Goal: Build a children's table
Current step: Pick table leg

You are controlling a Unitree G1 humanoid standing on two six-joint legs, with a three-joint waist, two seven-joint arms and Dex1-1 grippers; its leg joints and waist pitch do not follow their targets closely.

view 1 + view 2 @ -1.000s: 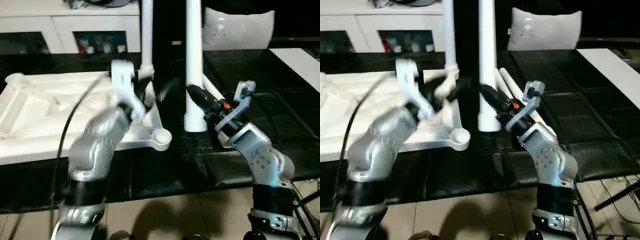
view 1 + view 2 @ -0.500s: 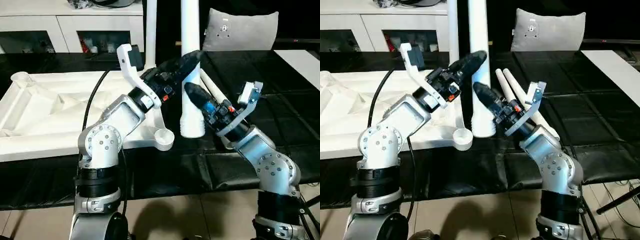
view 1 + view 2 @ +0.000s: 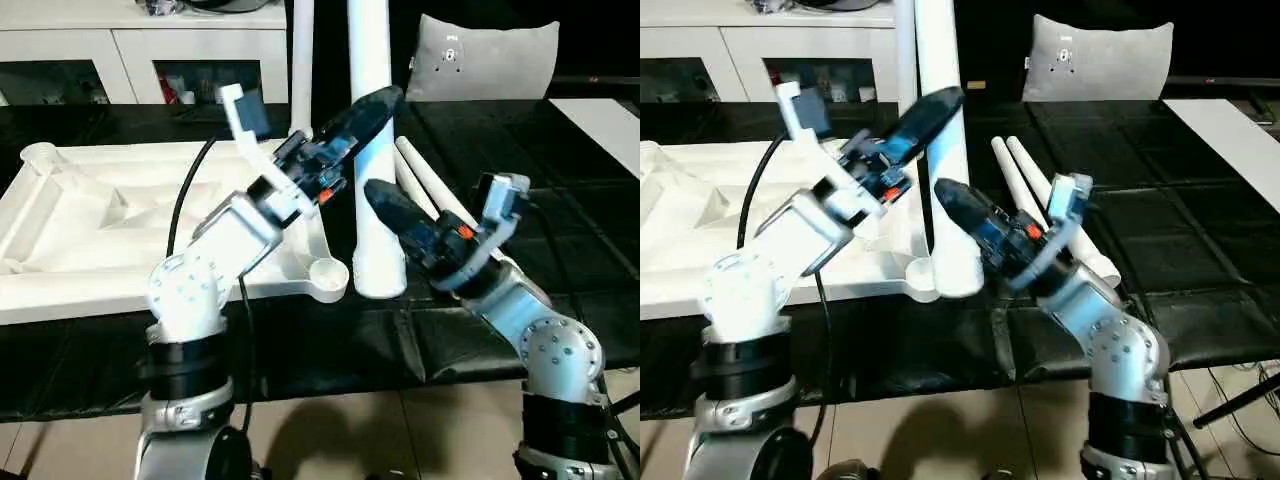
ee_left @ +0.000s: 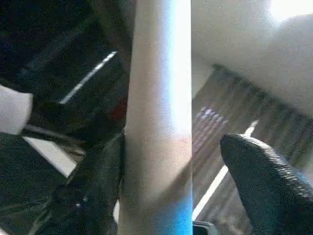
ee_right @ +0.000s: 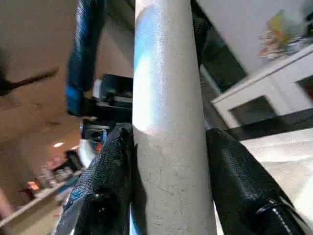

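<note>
Upright leg (image 3: pixel 373 150), clamped low by the right gripper (image 5: pixel 168 161); left gripper (image 4: pixel 176 186) open around it higher. Tabletop (image 3: pixel 90 225) at 9 o'clock.

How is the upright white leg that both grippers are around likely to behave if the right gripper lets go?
The leg is tall and narrow, so it would probably tip. Its smooth, glossy tube looks slippery, and the left gripper has one finger off it. It looks stiff and likely light; the right gripper alone clamps it.
</note>
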